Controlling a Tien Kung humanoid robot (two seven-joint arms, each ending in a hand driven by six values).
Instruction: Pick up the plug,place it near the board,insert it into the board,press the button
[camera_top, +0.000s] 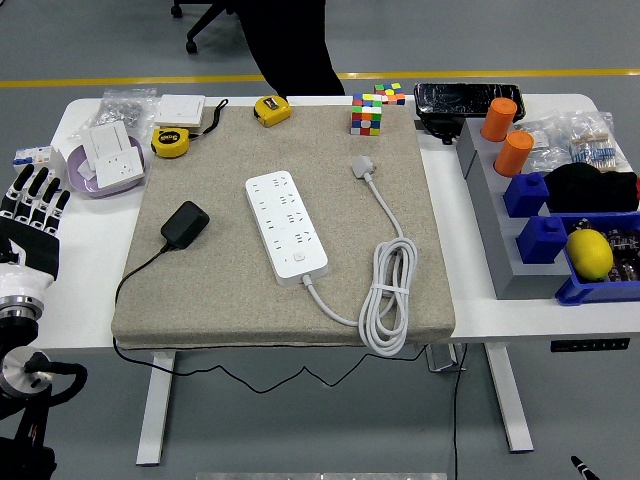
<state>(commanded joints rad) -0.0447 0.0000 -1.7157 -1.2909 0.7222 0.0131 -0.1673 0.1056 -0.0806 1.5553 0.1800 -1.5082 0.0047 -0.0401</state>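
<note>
Grey floor with a yellow line behind a white table (80, 300); most of the top is covered by a beige mat (280, 290). We see the white power strip (287, 227) lying lengthwise mid-mat, its button at the near end, its own white cable (390, 290) looped to the right and ending in a white plug head (362, 166) further back. The task's black plug (184, 224) sits on the mat well left of the strip, not touching it, black cord (135, 275) trailing off the mat's near-left edge.

Our left hand (32, 205) is at the left edge of the table, fingers straight and relaxed, holding nothing, well apart from the plug. Right hand is out of frame.

Other items: two yellow tape measures (170, 142), a colour cube (366, 114), a purple bowl (100, 170) with a white socket plate, orange cylinders (514, 152) and blue bins (590, 285) on the right, a yellow lemon-like object (589, 252). A person in dark clothes (290, 45) stands at the far side; hands not visible.
</note>
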